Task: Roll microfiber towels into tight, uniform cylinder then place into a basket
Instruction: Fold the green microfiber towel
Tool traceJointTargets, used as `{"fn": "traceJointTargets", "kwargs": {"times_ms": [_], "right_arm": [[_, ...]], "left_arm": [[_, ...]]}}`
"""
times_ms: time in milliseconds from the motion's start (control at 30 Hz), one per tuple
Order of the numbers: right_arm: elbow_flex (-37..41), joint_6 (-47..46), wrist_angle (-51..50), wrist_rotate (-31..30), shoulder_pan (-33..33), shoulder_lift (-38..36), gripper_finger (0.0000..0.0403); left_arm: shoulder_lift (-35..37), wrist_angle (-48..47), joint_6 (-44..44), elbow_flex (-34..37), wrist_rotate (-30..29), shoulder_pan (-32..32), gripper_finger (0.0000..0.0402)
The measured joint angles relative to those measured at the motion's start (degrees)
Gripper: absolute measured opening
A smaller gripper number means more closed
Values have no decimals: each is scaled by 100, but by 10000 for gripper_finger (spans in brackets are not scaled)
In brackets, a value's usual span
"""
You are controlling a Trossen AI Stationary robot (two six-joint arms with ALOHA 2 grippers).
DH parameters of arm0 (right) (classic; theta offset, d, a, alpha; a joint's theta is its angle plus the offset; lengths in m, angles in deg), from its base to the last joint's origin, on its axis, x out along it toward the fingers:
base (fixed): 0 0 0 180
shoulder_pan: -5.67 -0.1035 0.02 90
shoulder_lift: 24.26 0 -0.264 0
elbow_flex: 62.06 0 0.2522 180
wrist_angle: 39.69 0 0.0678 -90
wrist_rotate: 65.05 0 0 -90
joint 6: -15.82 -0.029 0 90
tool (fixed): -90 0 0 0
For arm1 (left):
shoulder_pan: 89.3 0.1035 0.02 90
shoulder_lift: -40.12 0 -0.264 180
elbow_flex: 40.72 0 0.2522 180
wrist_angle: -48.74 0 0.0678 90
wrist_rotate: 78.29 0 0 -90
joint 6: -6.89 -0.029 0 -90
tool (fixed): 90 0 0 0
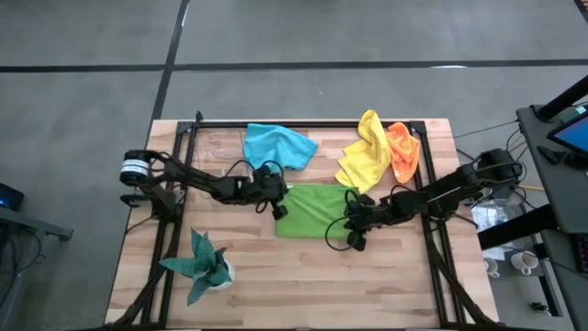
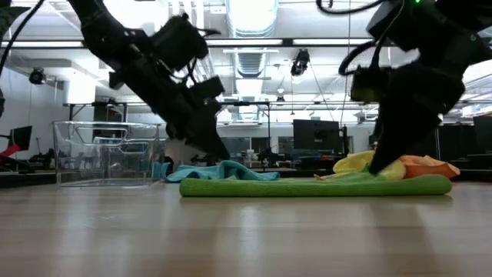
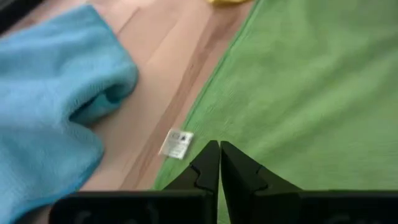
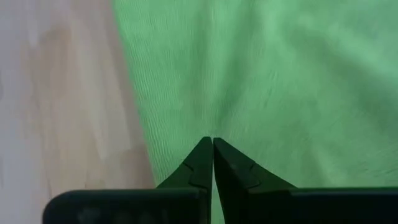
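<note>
Here the green towel (image 1: 312,211) lies flat in the middle of the table (image 1: 303,285), soft and bright like a lime. The left gripper (image 3: 219,155) is pinched tight at one side edge of it, holding nothing. The right gripper (image 4: 212,152) is pinched tight at the other side edge. The left wrist view shows a little white tag (image 3: 176,144) at the towel's corner. The low view shows the clear basket (image 2: 108,152). The blue towel (image 1: 276,144), yellow towel (image 1: 365,154) and orange towel (image 1: 402,150) sit crumpled near the far edge.

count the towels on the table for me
4. The green towel lies flat mid-table between both arms; the blue towel sits bunched behind it; the yellow towel and the orange towel are heaped together at the back right. None looks hidden.
</note>
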Motion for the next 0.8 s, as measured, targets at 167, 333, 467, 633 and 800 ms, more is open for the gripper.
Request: {"fn": "traceJointTargets", "kwargs": {"times_ms": [167, 333, 467, 633, 800], "right_arm": [[-2, 145, -151, -1012, 9, -495, 8], [71, 143, -258, -1667, 193, -602, 8], [97, 45, -254, -1685, 421, -244, 8], [99, -27, -100, -1689, 658, 195, 8], [90, -39, -68, -1693, 853, 292, 8]], "left_arm": [[50, 422, -244, 58, 27, -336, 0], [-284, 728, -261, 51, 567, -673, 0], [-581, 798, -111, -2, 591, -822, 0], [-755, 721, 157, 49, 742, -901, 0], [-755, 664, 255, 152, 789, -1044, 0]]}}
